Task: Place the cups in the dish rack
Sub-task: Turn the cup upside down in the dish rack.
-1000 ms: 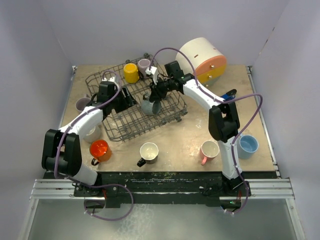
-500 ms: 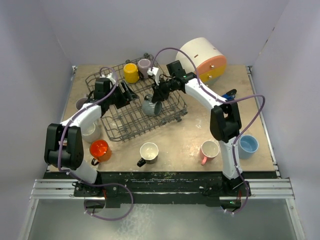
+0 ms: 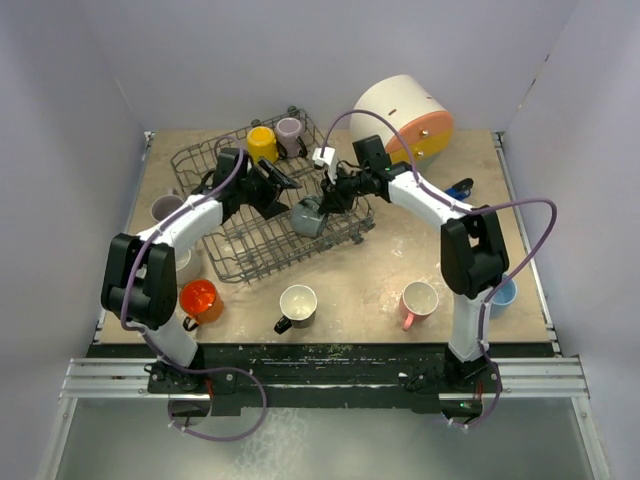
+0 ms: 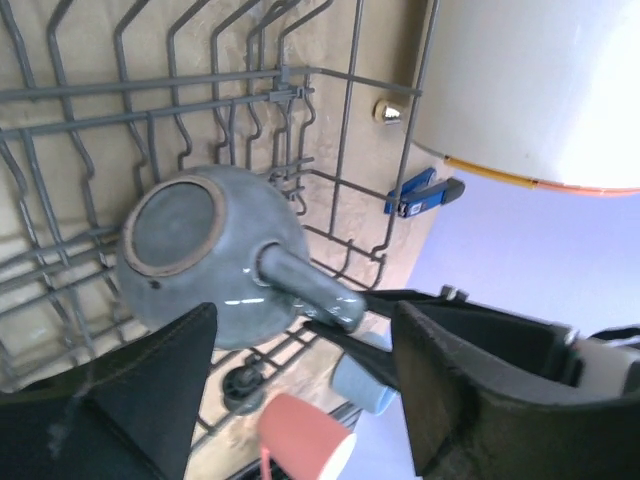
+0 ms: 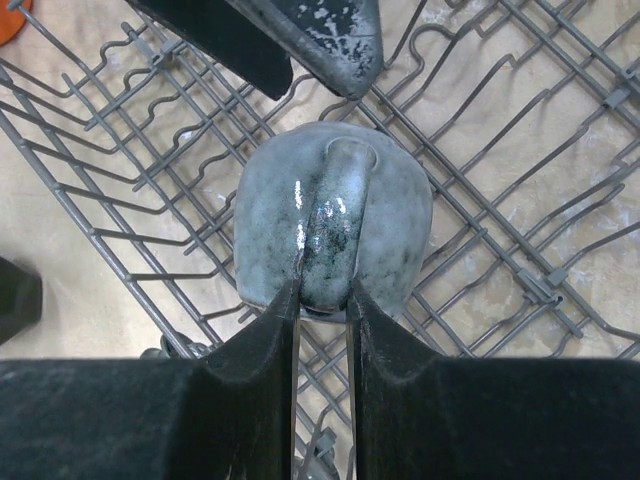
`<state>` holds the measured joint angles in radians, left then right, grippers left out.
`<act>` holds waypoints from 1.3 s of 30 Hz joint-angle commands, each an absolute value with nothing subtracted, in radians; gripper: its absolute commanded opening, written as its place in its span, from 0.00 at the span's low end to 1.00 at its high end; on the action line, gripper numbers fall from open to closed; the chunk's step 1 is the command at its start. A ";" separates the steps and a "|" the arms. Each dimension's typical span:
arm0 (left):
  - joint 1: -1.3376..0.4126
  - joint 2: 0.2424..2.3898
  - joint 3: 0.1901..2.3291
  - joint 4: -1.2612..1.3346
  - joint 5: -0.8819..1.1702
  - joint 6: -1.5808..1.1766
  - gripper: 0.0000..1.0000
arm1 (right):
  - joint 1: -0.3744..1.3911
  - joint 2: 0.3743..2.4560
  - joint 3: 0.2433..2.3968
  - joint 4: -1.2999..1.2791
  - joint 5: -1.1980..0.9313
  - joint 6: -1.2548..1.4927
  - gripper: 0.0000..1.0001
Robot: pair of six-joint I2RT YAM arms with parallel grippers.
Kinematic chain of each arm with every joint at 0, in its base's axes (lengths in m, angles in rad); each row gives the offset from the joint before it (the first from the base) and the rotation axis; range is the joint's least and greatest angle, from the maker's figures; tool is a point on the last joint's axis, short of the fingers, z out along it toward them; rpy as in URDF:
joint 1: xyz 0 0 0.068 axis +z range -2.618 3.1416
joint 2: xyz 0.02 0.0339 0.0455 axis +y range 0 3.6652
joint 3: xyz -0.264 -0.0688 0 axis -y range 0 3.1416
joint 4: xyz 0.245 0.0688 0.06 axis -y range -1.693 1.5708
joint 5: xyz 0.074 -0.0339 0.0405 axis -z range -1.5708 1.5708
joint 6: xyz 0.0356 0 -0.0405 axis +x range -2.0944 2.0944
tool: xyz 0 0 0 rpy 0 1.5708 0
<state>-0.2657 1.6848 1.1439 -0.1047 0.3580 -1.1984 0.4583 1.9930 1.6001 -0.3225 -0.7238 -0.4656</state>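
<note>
Grey mug [image 5: 392, 232] amid dish rack tines [image 3: 250, 250]

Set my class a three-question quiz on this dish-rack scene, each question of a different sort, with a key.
1. True or false: the right gripper pinches the grey mug by its handle.
2. Which mug stands beside the mauve mug in the far corner of the rack? A green mug; B yellow mug; C red mug.
3. Fill in: the jaws of the left gripper stand ____.

Key: 1 true; 2 B; 3 open.
</note>
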 commanded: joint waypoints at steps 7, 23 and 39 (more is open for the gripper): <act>-0.347 1.731 1.454 -0.604 0.236 -1.436 0.65 | 0.466 1.896 1.476 -0.071 -0.718 -0.458 0.00; -0.383 1.812 1.502 -0.663 0.252 -1.604 0.52 | 0.511 1.811 1.327 0.082 -0.702 -0.504 0.00; -0.408 1.747 1.363 -0.589 0.303 -1.660 0.20 | 0.578 1.735 1.256 0.142 -0.646 -0.622 0.00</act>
